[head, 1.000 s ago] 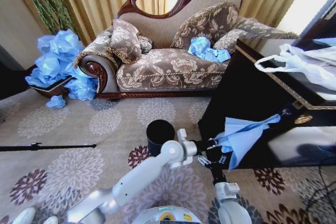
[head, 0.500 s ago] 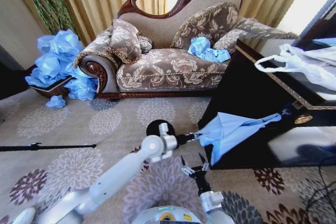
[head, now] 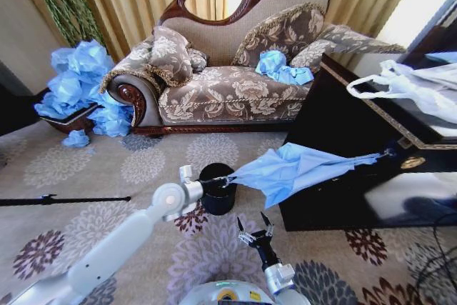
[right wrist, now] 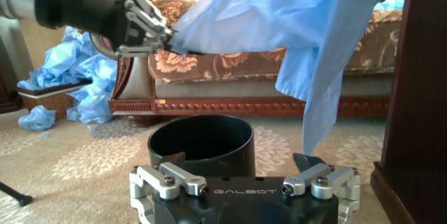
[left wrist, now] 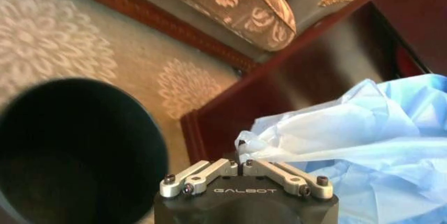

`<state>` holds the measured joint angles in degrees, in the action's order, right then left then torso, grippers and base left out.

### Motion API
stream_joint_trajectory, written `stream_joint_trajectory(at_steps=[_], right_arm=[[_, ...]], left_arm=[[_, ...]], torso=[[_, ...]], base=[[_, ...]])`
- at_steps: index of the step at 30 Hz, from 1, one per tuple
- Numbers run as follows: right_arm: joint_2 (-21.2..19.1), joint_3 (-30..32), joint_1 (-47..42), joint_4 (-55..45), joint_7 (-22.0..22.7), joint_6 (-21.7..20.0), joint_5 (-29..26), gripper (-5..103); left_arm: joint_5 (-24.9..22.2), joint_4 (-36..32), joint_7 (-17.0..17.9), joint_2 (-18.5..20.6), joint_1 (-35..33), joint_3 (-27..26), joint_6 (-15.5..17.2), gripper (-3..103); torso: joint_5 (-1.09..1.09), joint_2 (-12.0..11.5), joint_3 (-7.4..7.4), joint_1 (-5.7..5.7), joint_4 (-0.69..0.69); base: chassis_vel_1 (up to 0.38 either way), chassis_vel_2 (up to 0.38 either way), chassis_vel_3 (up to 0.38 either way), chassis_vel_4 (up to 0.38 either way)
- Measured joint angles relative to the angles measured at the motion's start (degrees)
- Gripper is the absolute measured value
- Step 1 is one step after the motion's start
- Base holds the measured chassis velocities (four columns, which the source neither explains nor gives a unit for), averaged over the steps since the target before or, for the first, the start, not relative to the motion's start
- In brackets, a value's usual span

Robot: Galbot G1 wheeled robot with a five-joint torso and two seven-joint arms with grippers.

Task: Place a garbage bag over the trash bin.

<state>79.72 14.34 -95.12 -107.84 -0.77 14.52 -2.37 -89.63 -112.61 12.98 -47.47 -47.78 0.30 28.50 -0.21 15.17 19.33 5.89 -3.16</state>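
The trash bin is a small black cylinder standing on the patterned carpet in front of me. My left gripper hovers just over its rim, shut on one corner of the light-blue garbage bag. The bag stretches rightward in the air to the black cabinet's edge, where its far tip hangs. In the left wrist view the fingers pinch the bag beside the bin's open mouth. My right gripper is low, near my base, open and holding nothing. Its wrist view shows the bin, the bag overhead and the left gripper.
A black cabinet stands close on the right with a white plastic bag on top. Behind is a patterned sofa with a blue bag on it. A heap of blue bags sits far left. A black rod lies on the carpet.
The left gripper has drawn the bag's corner leftward until it is over the bin, stretching the bag out. The right gripper has moved away from the bag and dropped back toward my base, open.
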Motion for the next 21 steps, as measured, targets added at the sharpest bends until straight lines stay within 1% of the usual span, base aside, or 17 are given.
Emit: stream_joint_trajectory(at_steps=[1,2,5,9,11,12,13,16,18,21], right_arm=[[-0.01,-0.32,0.3,0.27,-0.02,0.01,0.0,100],[-0.01,-0.32,0.3,0.27,-0.02,0.01,0.0,100],[-0.01,-0.94,1.15,0.94,-0.02,0.01,0.02,100],[-0.05,-1.19,1.61,1.29,-0.02,0.01,0.02,100],[-0.14,-1.19,1.77,1.43,-0.02,0.01,0.02,100],[-0.23,-1.16,1.83,1.47,-0.02,0.01,-0.01,100],[-0.23,-1.16,1.83,1.47,-0.02,0.01,-0.01,100],[-0.35,-0.94,1.78,1.48,-0.02,0.13,-0.05,100],[-0.38,-0.9,1.72,1.48,-0.07,0.2,-0.05,100],[-0.4,-1.02,1.49,1.48,-0.37,0.52,0.03,100]], left_arm=[[0.51,-0.1,-0.62,0.82,-0.81,-1.29,0.01,0],[0.51,-0.1,-0.62,0.82,-0.81,-1.29,0.01,0],[2.23,-0.29,-2.44,2.66,-3.14,-4.42,0.13,0],[3.58,-0.37,-3.33,4.23,-5.01,-6.76,0.06,0],[4.65,-0.25,-4.31,5.22,-5.93,-7.66,-0.32,0],[5.78,-0.06,-5.54,6.21,-6.83,-8.32,-0.7,0],[5.78,-0.06,-5.54,6.21,-6.83,-8.32,-0.7,0],[7.36,0.23,-7.28,7.33,-7.47,-10.45,-1.94,0],[7.45,0.23,-7.42,7.35,-7.13,-10.97,-2.22,0],[7.47,0.07,-7.33,6.86,-4.45,-10.99,-2.89,0]], torso=[[0.0,0.0,0.0,0.0,-0.01],[0.0,0.0,0.0,0.0,-0.01],[0.0,0.0,0.0,0.0,0.0],[0.0,0.0,0.0,0.0,0.0],[0.0,0.0,0.0,0.0,-0.01],[0.0,0.0,0.0,0.0,0.0],[0.0,0.0,0.0,0.0,0.0],[0.01,0.0,0.0,0.0,0.01],[0.0,0.0,0.0,0.0,0.01],[0.0,0.0,0.0,0.0,0.0]], base=[[0.0,0.0,0.0,0.0],[0.0,0.0,0.0,0.0],[0.0,0.0,0.0,0.0],[0.0,0.0,0.0,0.0],[0.0,0.0,0.0,0.0],[0.0,0.0,0.0,0.0],[0.0,0.0,0.0,0.0],[0.0,0.0,0.0,0.0],[0.0,0.0,0.0,0.0],[0.0,0.0,0.0,0.0]])
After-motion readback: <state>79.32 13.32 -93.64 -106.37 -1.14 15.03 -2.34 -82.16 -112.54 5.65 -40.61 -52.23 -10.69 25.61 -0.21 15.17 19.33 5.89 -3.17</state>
